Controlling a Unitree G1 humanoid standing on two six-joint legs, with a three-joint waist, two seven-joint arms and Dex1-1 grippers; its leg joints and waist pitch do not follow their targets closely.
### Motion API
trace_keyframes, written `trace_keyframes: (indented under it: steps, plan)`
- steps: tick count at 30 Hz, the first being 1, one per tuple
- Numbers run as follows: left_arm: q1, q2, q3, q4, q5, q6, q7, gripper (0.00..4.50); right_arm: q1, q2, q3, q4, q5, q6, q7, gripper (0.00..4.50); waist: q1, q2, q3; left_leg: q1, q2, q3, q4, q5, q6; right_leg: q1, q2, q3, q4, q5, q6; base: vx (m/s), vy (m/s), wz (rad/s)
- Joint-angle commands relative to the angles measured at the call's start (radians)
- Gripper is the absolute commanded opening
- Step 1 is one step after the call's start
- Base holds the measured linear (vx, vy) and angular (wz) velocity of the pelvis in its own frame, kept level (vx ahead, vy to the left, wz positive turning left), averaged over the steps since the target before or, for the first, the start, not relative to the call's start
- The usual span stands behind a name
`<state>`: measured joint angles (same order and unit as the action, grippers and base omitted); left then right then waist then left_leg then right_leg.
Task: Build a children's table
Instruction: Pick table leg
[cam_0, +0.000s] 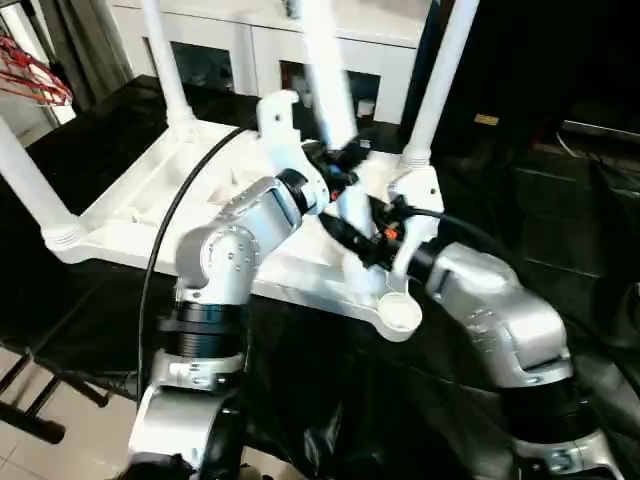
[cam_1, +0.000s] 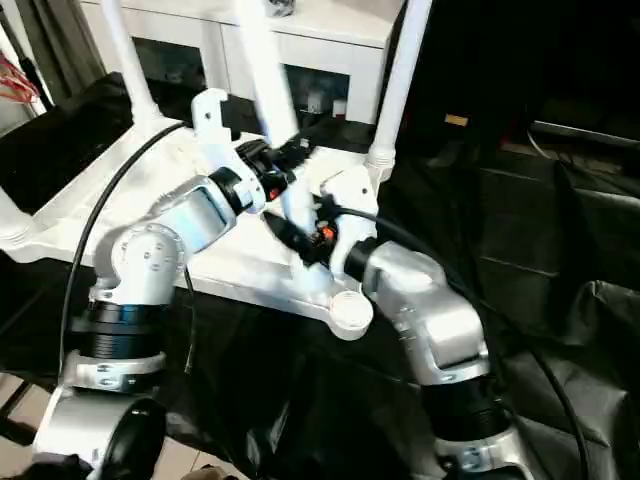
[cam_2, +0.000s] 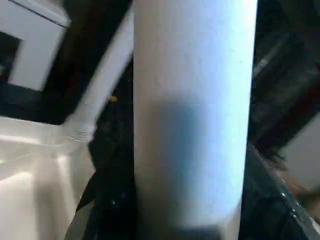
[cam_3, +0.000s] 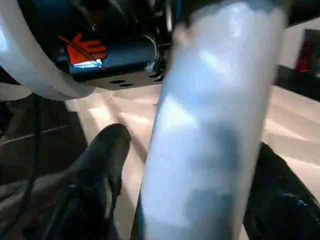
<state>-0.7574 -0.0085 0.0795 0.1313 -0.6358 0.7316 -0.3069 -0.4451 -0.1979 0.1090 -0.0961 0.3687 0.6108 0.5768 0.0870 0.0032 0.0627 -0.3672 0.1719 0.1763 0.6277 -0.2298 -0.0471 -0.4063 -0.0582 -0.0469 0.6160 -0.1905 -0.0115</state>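
Note:
The children's table lies upside down on black cloth, its ribbed white top (cam_0: 140, 195) facing up. Three white legs stand in corner sockets: one at the near left (cam_0: 30, 180), one at the far left (cam_0: 165, 60), one at the far right (cam_0: 440, 70). The near right socket (cam_0: 400, 313) is open and holds nothing. A fourth leg (cam_0: 328, 80) stands nearly upright over the near right part of the top, its lower end close to the open socket, blurred. My left gripper (cam_0: 338, 162) is shut on it. Lower on the same leg, my right gripper (cam_0: 360, 232) is open, one black finger (cam_3: 95, 175) clearly apart from the tube.
A white cabinet with glass doors (cam_0: 250, 50) stands right behind the table. Black cloth (cam_0: 560, 220) covers the work surface and hangs over its near edge. A red wire object (cam_0: 35, 80) sits at the far left. A black cable (cam_0: 170, 220) arcs over my left arm.

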Motion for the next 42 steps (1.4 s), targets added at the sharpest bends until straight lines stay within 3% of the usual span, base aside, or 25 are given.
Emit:
trace_keyframes:
  steps: [1, 3, 10, 13, 17, 27, 28, 29, 32, 35, 36, 38, 40, 41, 42]
  plan:
    - [-0.006, 0.014, -0.021, -0.025, -0.030, 0.020, -0.071, 1.86, -0.025, -0.024, -0.025, -0.010, 0.045, 0.039, 0.048, 3.27, -0.001, 0.001, -0.075, 0.008, 0.048, -0.019, -0.070, 0.033, 0.054, 0.067, -0.079, 0.049, -0.046, 0.034, -0.259, 0.000, 0.000, 0.00]
    - [0.001, 0.057, -0.042, -0.034, -0.064, 0.040, -0.200, 1.86, -0.028, -0.079, -0.039, -0.018, 0.102, 0.071, 0.141, 3.27, 0.000, 0.000, -0.076, 0.009, 0.050, -0.017, -0.070, 0.031, 0.051, 0.066, -0.080, 0.051, -0.046, 0.026, -0.263, 0.000, 0.000, 0.00]
    - [0.011, 0.139, -0.081, -0.053, -0.137, 0.059, -0.488, 1.86, -0.031, -0.181, -0.035, -0.031, 0.185, 0.120, 0.322, 3.27, 0.003, -0.001, -0.076, 0.010, 0.052, -0.017, -0.069, 0.021, 0.061, 0.068, -0.083, 0.049, -0.045, 0.005, -0.276, 0.000, 0.000, 0.00]
    - [0.014, 0.159, -0.081, -0.074, -0.190, 0.081, -0.587, 1.86, -0.024, -0.226, -0.033, -0.050, 0.247, 0.165, 0.412, 2.93, 0.004, -0.001, -0.076, 0.011, 0.052, -0.016, -0.069, 0.016, 0.061, 0.068, -0.082, 0.049, -0.044, 0.007, -0.288, 0.000, 0.000, 0.00]
    - [0.017, 0.169, -0.083, -0.090, -0.211, 0.087, -0.629, 1.86, -0.020, -0.245, -0.029, -0.060, 0.279, 0.194, 0.446, 2.58, 0.005, -0.003, -0.075, 0.009, 0.053, -0.016, -0.069, 0.006, 0.055, 0.068, -0.084, 0.049, -0.046, -0.022, -0.285, 0.000, 0.000, 0.00]
    - [0.023, 0.181, -0.082, -0.096, -0.230, 0.086, -0.687, 1.86, -0.008, -0.255, -0.014, -0.073, 0.303, 0.211, 0.464, 1.91, 0.005, -0.005, -0.071, 0.008, 0.050, -0.017, -0.072, -0.040, 0.018, 0.064, -0.081, 0.050, -0.061, -0.161, -0.234, 0.000, 0.000, 0.00]
    - [0.024, 0.179, -0.083, -0.095, -0.226, 0.086, -0.681, 1.86, -0.005, -0.250, -0.014, -0.076, 0.303, 0.210, 0.457, 1.91, 0.006, -0.004, -0.071, 0.008, 0.050, -0.017, -0.072, -0.039, 0.017, 0.063, -0.081, 0.050, -0.061, -0.163, -0.233, 0.000, 0.000, 0.00]
    - [0.023, 0.176, -0.081, -0.090, -0.219, 0.083, -0.668, 2.21, -0.003, -0.244, -0.014, -0.077, 0.301, 0.208, 0.450, 1.91, 0.005, -0.005, -0.071, 0.008, 0.050, -0.017, -0.073, -0.041, 0.015, 0.062, -0.080, 0.050, -0.062, -0.168, -0.230, 0.000, 0.000, 0.00]
    - [0.019, 0.156, -0.074, -0.065, -0.160, 0.048, -0.569, 2.59, 0.010, -0.191, -0.015, -0.080, 0.273, 0.178, 0.362, 1.91, 0.004, -0.004, -0.071, 0.006, 0.052, -0.018, -0.073, -0.045, 0.006, 0.060, -0.082, 0.049, -0.063, -0.172, -0.226, 0.000, 0.000, 0.00]
    - [0.022, 0.134, -0.077, -0.061, -0.080, 0.008, -0.447, 2.63, 0.017, -0.133, -0.018, -0.080, 0.233, 0.148, 0.255, 1.91, 0.002, -0.003, -0.072, 0.006, 0.051, -0.019, -0.074, -0.040, -0.006, 0.060, -0.080, 0.049, -0.063, -0.164, -0.217, 0.000, 0.000, 0.00]
    - [0.022, 0.131, -0.078, -0.060, -0.066, 0.004, -0.428, 2.85, 0.018, -0.126, -0.018, -0.081, 0.229, 0.148, 0.241, 1.91, 0.001, -0.004, -0.072, 0.005, 0.050, -0.020, -0.075, -0.038, -0.006, 0.063, -0.080, 0.048, -0.062, -0.158, -0.213, 0.000, 0.000, 0.00]
    - [0.016, 0.091, -0.072, -0.048, 0.007, 0.029, -0.239, 3.07, 0.020, -0.071, -0.007, -0.082, 0.173, 0.118, 0.138, 1.91, -0.001, -0.005, -0.072, 0.005, 0.050, -0.020, -0.075, -0.036, -0.011, 0.061, -0.078, 0.048, -0.062, -0.156, -0.207, 0.000, 0.000, 0.00]
    - [0.015, 0.074, -0.066, -0.046, 0.024, 0.038, -0.179, 3.09, 0.020, -0.052, -0.003, -0.082, 0.155, 0.107, 0.107, 1.91, -0.001, -0.006, -0.073, 0.005, 0.049, -0.020, -0.074, -0.031, -0.014, 0.063, -0.079, 0.048, -0.062, -0.146, -0.207, 0.000, 0.000, 0.00]
    - [0.015, 0.041, -0.058, -0.042, 0.086, 0.045, -0.039, 3.09, 0.018, -0.009, -0.001, -0.079, 0.130, 0.097, 0.040, 1.91, -0.002, -0.006, -0.074, 0.005, 0.051, -0.020, -0.073, -0.020, -0.015, 0.061, -0.078, 0.050, -0.058, -0.127, -0.210, 0.000, 0.000, 0.00]
    - [0.017, 0.033, -0.063, -0.041, 0.121, 0.035, 0.012, 3.09, 0.017, 0.006, 0.001, -0.078, 0.117, 0.089, 0.016, 1.91, -0.003, -0.007, -0.073, 0.003, 0.050, -0.021, -0.074, -0.021, -0.013, 0.063, -0.078, 0.049, -0.060, -0.127, -0.208, 0.000, 0.000, 0.00]
